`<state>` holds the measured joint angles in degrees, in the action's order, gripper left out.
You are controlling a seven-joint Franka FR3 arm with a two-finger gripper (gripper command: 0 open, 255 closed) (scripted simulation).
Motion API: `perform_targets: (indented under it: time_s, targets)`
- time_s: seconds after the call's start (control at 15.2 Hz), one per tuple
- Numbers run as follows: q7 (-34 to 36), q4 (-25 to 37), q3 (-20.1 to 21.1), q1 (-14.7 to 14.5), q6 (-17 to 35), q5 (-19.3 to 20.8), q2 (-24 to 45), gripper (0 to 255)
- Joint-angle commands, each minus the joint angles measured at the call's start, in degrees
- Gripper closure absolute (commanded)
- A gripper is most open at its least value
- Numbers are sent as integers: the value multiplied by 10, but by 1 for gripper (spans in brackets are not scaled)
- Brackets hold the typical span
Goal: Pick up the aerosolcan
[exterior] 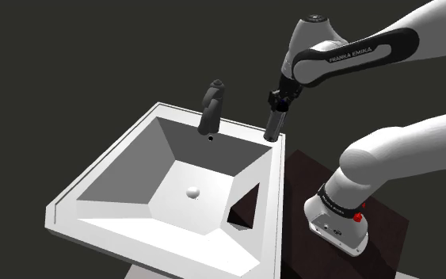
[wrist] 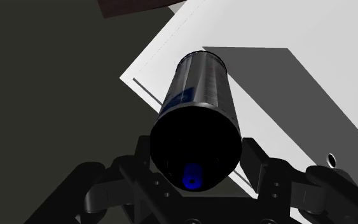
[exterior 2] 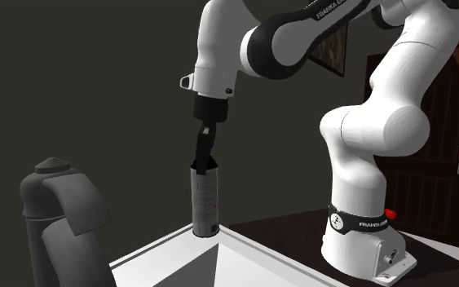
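Aerosolcan [exterior 2: 205,200] upright on sink [exterior: 86,178] rim | directly under tool [exterior 2: 205,156] | tool's grip: cannot tell

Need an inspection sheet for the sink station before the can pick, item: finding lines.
Surface: white sink, dark faucet on its back rim.
Job's things: dark can standing on the sink's rim corner.
Clutter: nothing seen.
Grippers: black gripper down at the can's top end.
Cables: nothing seen.
Surroundings: dark wooden top under the arm's base, plain dark walls, dark wooden panelling.
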<state>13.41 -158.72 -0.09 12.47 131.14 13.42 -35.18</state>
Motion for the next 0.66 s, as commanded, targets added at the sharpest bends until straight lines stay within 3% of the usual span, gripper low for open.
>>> perform_targets:
  time_s: [0.0,0.59]
  targets:
    - [-3,11,0,-2,-17,-3,-6,255]
    - [-16,52,0,-7,-81,-13,-30,255]
